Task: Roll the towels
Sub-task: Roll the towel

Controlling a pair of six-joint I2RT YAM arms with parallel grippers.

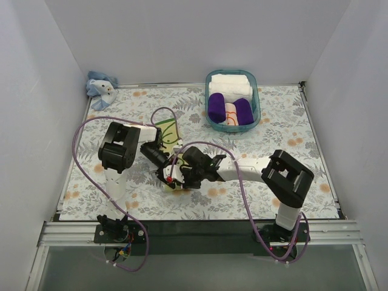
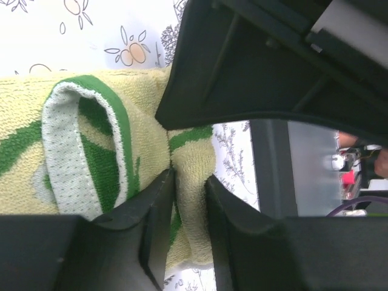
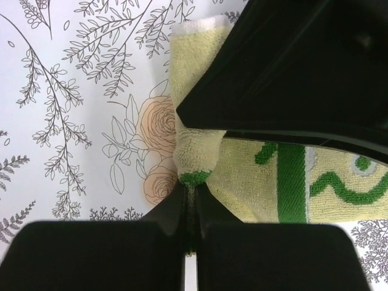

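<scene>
The yellow-green towel with green swirls (image 1: 168,131) lies on the flowered table left of middle, its near end lifted and folded. In the left wrist view the towel (image 2: 109,121) shows a folded-over edge. My left gripper (image 2: 190,182) is partly open around a fold of it. My right gripper (image 3: 193,189) is shut on a corner of the same towel (image 3: 267,176). In the top view both grippers, left (image 1: 165,167) and right (image 1: 179,176), meet at the towel's near end. The light blue towel (image 1: 100,85) lies crumpled at the far left corner.
A teal basket (image 1: 233,116) at the back right holds white folded towels (image 1: 231,84) and purple rolls (image 1: 217,107). White walls surround the table. Purple cables loop around both arms. The table's near edge is a black rail.
</scene>
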